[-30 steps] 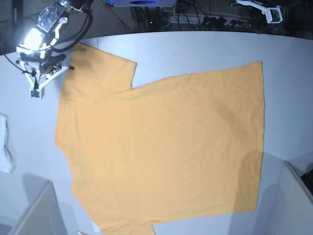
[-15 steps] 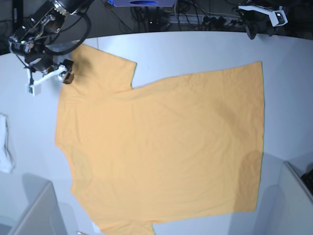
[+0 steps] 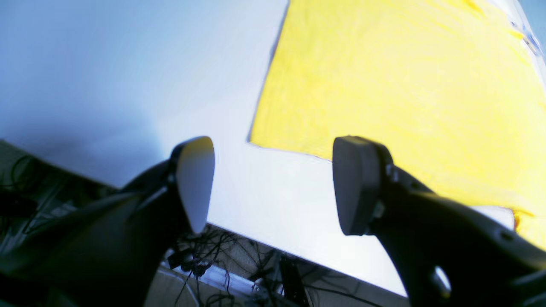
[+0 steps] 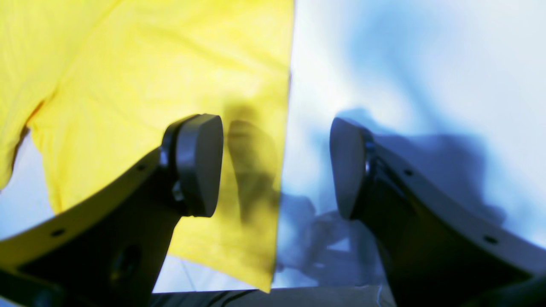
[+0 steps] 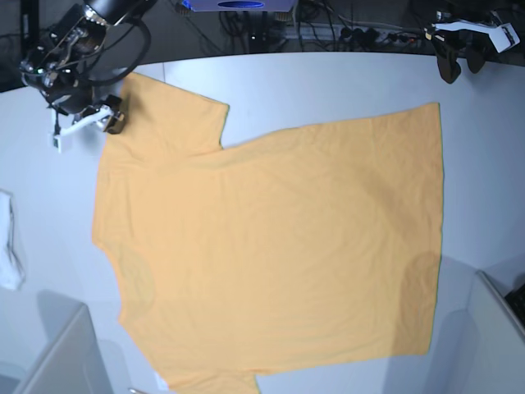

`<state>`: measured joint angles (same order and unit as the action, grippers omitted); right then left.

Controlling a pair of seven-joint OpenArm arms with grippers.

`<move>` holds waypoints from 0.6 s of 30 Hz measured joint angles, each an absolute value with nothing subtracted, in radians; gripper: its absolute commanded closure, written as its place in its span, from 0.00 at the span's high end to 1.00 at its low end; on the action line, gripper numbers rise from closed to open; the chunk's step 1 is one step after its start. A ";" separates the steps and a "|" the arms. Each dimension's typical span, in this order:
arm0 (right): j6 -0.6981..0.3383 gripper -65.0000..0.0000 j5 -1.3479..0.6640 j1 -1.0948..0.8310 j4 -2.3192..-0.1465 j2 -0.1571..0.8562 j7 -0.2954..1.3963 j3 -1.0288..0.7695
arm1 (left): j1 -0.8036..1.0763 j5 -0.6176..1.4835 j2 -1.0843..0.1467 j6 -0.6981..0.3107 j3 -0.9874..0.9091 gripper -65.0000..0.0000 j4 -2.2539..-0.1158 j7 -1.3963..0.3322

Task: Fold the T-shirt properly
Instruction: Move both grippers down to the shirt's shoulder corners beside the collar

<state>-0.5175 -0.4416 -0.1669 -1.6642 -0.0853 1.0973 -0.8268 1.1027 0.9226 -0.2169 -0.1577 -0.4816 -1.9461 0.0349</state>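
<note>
The T-shirt (image 5: 271, 246) is light orange and lies spread flat on the white table (image 5: 344, 90), sleeves at the left and hem at the right. My right gripper (image 5: 105, 123) is open at the far left sleeve. In the right wrist view the right gripper (image 4: 273, 166) has its jaws on either side of the sleeve's edge (image 4: 286, 128), well above the cloth (image 4: 149, 85). My left gripper (image 5: 459, 64) is open above the table's far right edge, beyond the shirt's hem corner. In the left wrist view the left gripper (image 3: 273, 183) is empty, with the shirt's corner (image 3: 256, 138) just ahead.
A small white cloth (image 5: 10, 246) lies at the table's left edge. Grey bins stand at the bottom left (image 5: 61, 361) and bottom right (image 5: 492, 328). Cables and equipment (image 5: 328, 29) lie beyond the table's far edge.
My left gripper has moved right and down toward the shirt's far right corner. My right gripper has turned and is still moving, well above the sleeve's edge. The shirt has not moved.
</note>
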 measured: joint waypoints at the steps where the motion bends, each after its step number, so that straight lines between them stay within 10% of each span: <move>1: -0.517 0.56 -0.445 -0.183 -1.666 -0.081 1.090 -0.792 | 1.091 0.924 -0.216 -0.157 -0.481 0.64 -1.946 0.036; 12: -0.532 0.52 -0.491 -0.217 -1.665 -0.107 1.039 -0.738 | 0.916 1.112 -0.172 -0.163 -0.662 0.64 -1.864 -0.387; 18: -0.529 0.00 -0.466 -0.223 -1.659 -0.102 1.059 -0.738 | 0.785 1.121 -0.133 -0.165 -0.764 0.64 -1.782 -0.556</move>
